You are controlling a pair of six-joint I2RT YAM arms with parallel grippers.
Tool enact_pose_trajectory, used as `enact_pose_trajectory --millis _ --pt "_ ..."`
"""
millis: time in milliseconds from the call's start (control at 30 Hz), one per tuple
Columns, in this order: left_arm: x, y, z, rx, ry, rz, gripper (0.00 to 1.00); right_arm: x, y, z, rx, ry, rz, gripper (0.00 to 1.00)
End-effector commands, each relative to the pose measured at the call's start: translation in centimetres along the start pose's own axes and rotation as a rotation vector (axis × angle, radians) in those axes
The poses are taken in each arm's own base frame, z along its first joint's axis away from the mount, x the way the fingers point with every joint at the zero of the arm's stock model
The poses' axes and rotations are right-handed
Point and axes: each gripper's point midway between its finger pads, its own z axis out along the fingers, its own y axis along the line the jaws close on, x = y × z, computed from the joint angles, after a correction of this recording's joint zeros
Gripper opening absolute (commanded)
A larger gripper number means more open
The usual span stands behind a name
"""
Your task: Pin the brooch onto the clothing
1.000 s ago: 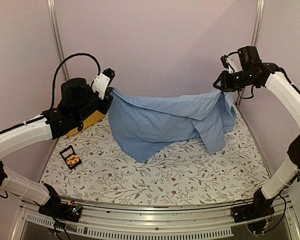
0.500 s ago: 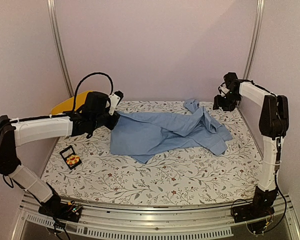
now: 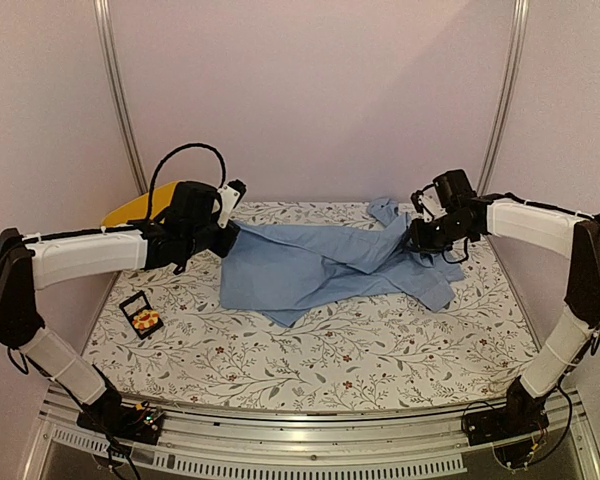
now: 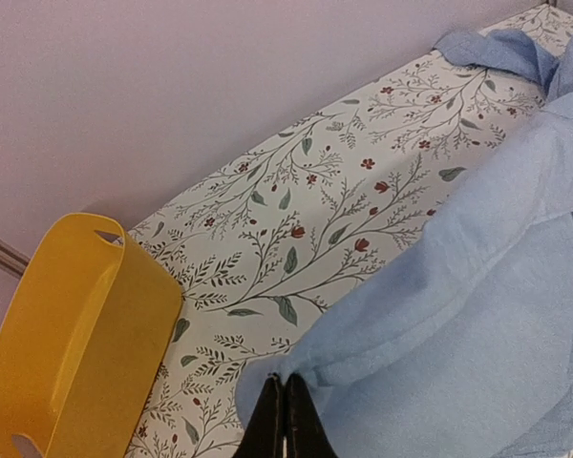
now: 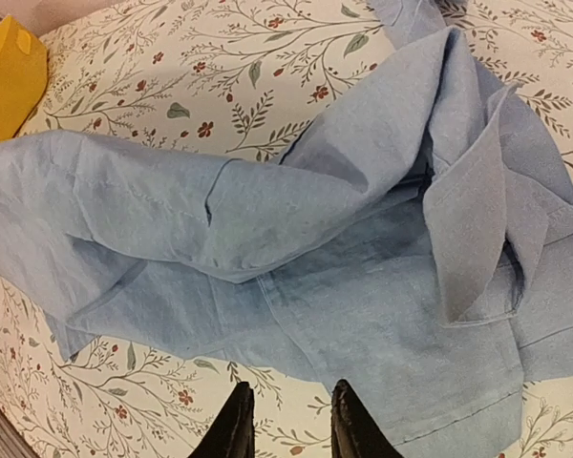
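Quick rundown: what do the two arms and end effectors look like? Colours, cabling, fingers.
Left arm and right arm: white tubular link shells, black joint housings, black bases. A black cable loops above the left wrist, next to a white module. Left end effector and right end effector: slim, black, tapered fingers. No markings legible.

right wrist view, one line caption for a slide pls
Right gripper, jaws apart and empty, over the crumpled blue shirt on the floral table, yellow basin at the far corner.
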Motion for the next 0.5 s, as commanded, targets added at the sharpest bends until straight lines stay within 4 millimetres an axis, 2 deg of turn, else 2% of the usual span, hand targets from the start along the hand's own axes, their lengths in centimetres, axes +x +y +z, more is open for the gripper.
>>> enact_pose_trajectory --millis 0,133,300,400,467 --pt "-0.9 0.8 0.1 -0.014 -0.012 -0.013 0.0 -1.1 0.3 3.8 -0.103 -0.028 0.152 0.23" --pt "-0.7 0.7 -0.2 -0.008 -0.014 -0.013 0.0 -1.7 -2.3 8.0 -0.002 0.007 0.196 0.19" --pt "-0.4 0.7 0.0 -0.011 -0.01 -0.005 0.0 -4.8 -5.2 10.1 0.1 -0.051 0.209 0.23" --pt "-0.4 0.6 0.1 -0.011 -0.008 0.003 0.0 -5.2 -6.4 11.6 0.117 -0.05 0.225 0.26" --pt "-0.5 0.6 0.2 -0.009 -0.009 0.008 0.0 -4.6 -7.4 12.4 0.157 -0.04 0.235 0.31"
